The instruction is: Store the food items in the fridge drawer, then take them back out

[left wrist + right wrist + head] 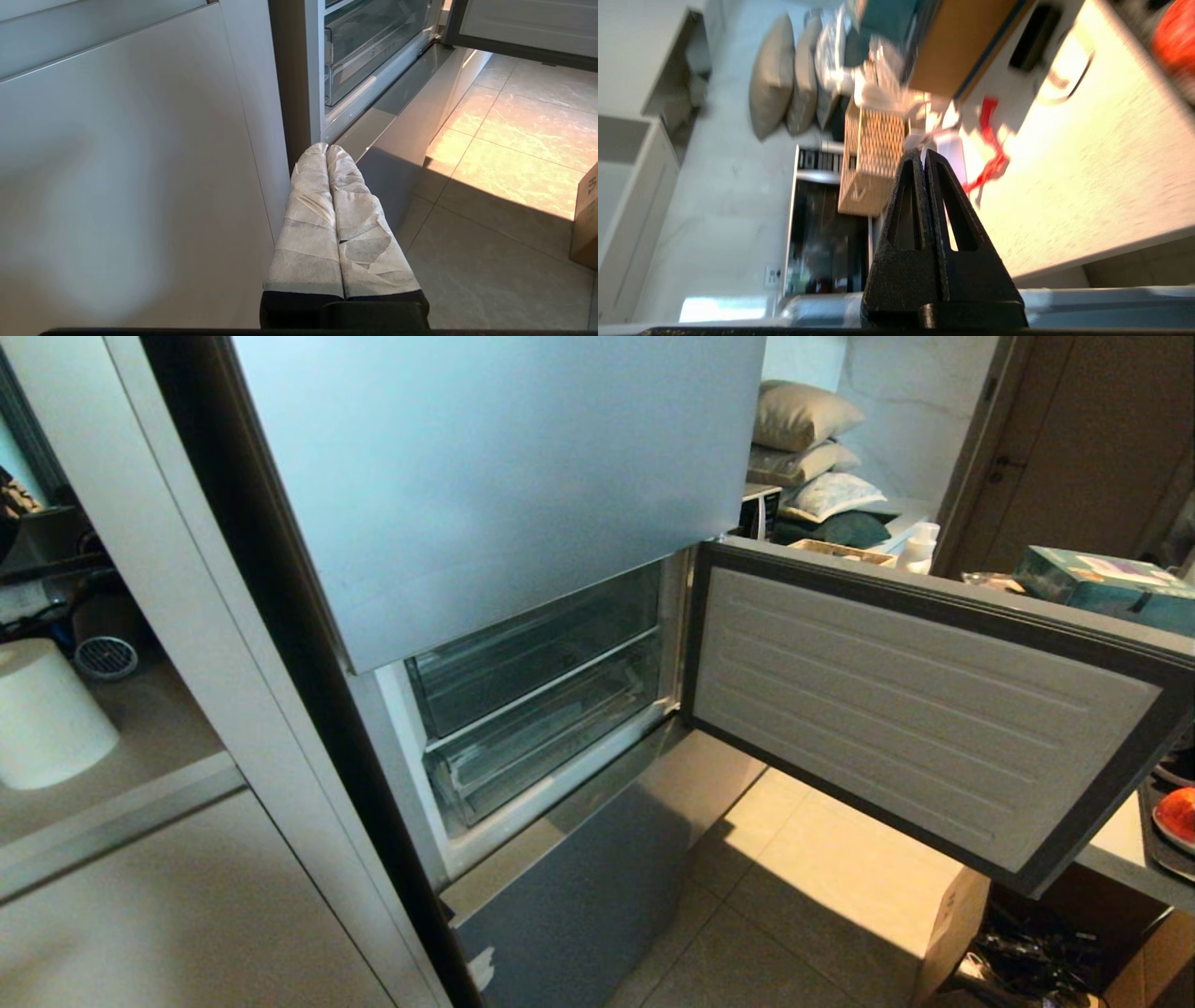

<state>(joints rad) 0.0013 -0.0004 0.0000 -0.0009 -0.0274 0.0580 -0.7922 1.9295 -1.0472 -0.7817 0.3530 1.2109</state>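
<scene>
The fridge drawer (551,747) sits pushed in at the foot of the open middle compartment of the silver-blue fridge (504,476), under another clear-fronted compartment (532,649), and I can't make out anything inside it. The compartment's door (915,709) hangs swung wide open, away from the drawer and over the tiled floor (794,896). Beyond that door, well apart from the drawer, a red-orange food item (1178,810) lies in a dark dish at the edge of a pale surface (1120,859); from the right wrist it shows as a blurred red shape (1174,35). A thin red ribbon scrap (990,158) lies on the same surface, nearer the fridge. The right claw (923,154) is up by that surface, black fingers pressed together and holding nothing. The left claw (326,148), its fingers wrapped in white, is closed and empty too, hanging low beside a white cabinet (131,177), just below the drawer.
</scene>
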